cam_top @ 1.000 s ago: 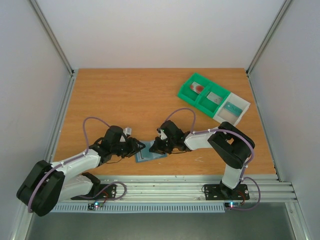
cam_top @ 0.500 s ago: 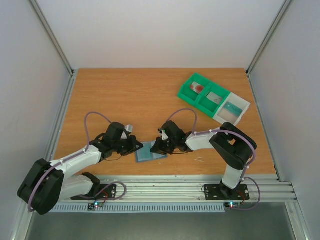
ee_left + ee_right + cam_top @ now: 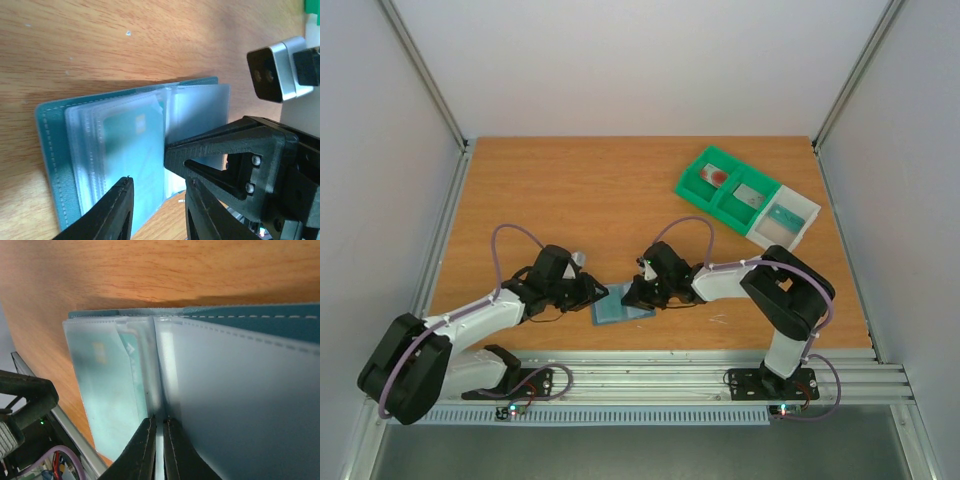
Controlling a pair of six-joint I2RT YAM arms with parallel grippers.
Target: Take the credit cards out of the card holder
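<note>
Both arms low, reaching inward, grippers facing each other, tips near but apart. Left arm (image 3: 480, 315) folded at elbow; left gripper (image 3: 595, 292) fingers parted. Right arm (image 3: 760, 285) folded at elbow; right gripper (image 3: 628, 297) fingers pinched nearly together.

Bright even light; wrist views blur up close

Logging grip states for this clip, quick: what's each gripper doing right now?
Left gripper: open, holding nothing.
Right gripper: closed on a clear sleeve of the card holder.
</note>
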